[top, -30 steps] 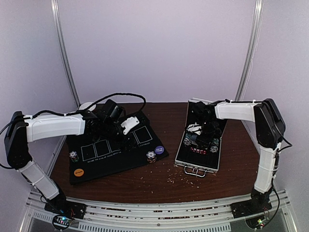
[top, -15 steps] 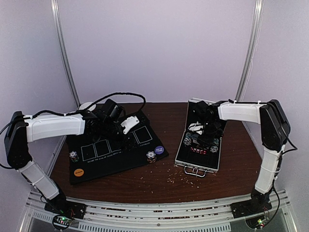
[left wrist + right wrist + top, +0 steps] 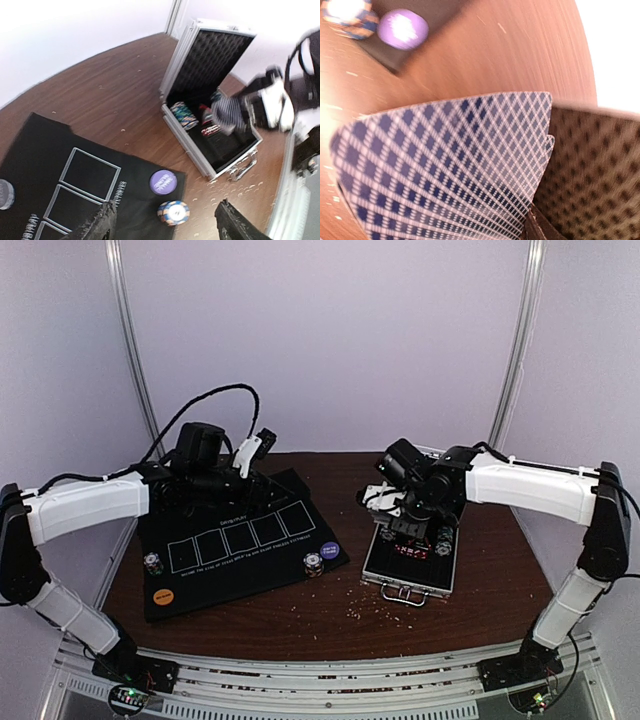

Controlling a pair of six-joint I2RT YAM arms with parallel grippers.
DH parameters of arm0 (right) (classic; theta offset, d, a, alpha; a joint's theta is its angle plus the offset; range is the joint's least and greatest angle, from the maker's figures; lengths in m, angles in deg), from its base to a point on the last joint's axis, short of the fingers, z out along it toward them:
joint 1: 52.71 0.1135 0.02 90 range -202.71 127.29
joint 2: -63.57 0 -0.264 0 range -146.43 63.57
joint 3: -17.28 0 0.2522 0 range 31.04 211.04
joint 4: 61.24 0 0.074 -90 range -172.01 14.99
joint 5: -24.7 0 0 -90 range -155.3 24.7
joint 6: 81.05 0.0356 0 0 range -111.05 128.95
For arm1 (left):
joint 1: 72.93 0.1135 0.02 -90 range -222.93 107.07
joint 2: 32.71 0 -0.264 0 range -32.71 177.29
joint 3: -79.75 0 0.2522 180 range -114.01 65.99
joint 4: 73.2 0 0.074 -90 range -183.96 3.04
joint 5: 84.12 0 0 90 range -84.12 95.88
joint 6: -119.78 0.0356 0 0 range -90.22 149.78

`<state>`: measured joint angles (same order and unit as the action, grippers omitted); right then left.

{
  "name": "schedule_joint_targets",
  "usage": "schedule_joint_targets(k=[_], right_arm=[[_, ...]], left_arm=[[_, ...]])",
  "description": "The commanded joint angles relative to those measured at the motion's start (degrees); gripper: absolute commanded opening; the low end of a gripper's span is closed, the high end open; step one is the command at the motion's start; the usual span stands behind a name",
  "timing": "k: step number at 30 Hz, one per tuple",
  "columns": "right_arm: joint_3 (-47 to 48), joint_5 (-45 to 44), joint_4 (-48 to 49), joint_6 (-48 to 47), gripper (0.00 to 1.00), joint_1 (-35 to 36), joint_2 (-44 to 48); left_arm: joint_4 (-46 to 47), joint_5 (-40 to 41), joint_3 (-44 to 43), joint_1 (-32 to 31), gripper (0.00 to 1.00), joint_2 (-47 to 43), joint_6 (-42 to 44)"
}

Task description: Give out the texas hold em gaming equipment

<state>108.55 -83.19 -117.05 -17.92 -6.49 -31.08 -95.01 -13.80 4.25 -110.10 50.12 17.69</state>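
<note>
My right gripper (image 3: 392, 508) hangs over the open silver case (image 3: 410, 575), shut on a fan of playing cards (image 3: 445, 170) with blue-and-white diamond backs that fills the right wrist view. My left gripper (image 3: 255, 445) is raised above the back of the black mat (image 3: 240, 540), open with nothing between its fingers (image 3: 95, 227). On the mat lie a purple button (image 3: 164, 181), an orange button (image 3: 160, 594), a grey disc (image 3: 4, 194) and two striped chip stacks (image 3: 314, 564) (image 3: 152, 563). More chips (image 3: 182, 114) stand in the case.
The mat carries a row of white card outlines (image 3: 238, 537). The case's lid (image 3: 210, 55), lined with black foam, stands upright at the back. Pale crumbs (image 3: 360, 610) dot the brown table in front of the case. A black cable (image 3: 200, 405) arches over the left arm.
The left gripper has risen off the mat and swung back, its jaws a little narrower. The right gripper has lifted out of the case to the left with the cards.
</note>
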Motion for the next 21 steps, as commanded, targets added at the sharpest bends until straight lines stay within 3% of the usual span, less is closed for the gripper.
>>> schedule_joint_targets(k=[1, 5, 10, 21], right_arm=[[3.1, -2.7, 3.4, -2.3, 0.46, 7.1, 1.1], [5.3, -2.9, 6.7, -4.7, 0.46, 12.7, -0.5], [8.3, -3.0, 9.4, -8.5, 0.45, 17.3, -3.6], [12.1, -0.7, 9.8, -10.9, 0.45, 18.6, -8.2]], left_arm=[[19.1, -10.8, 7.1, 2.4, 0.74, -1.6, -17.1], [32.2, -17.4, 11.8, 2.5, 0.78, 1.3, -25.8], [46.3, -19.7, 17.9, 2.5, 0.79, 2.5, -33.2], [59.6, -23.8, 23.8, 2.5, 0.87, 4.3, -39.0]])
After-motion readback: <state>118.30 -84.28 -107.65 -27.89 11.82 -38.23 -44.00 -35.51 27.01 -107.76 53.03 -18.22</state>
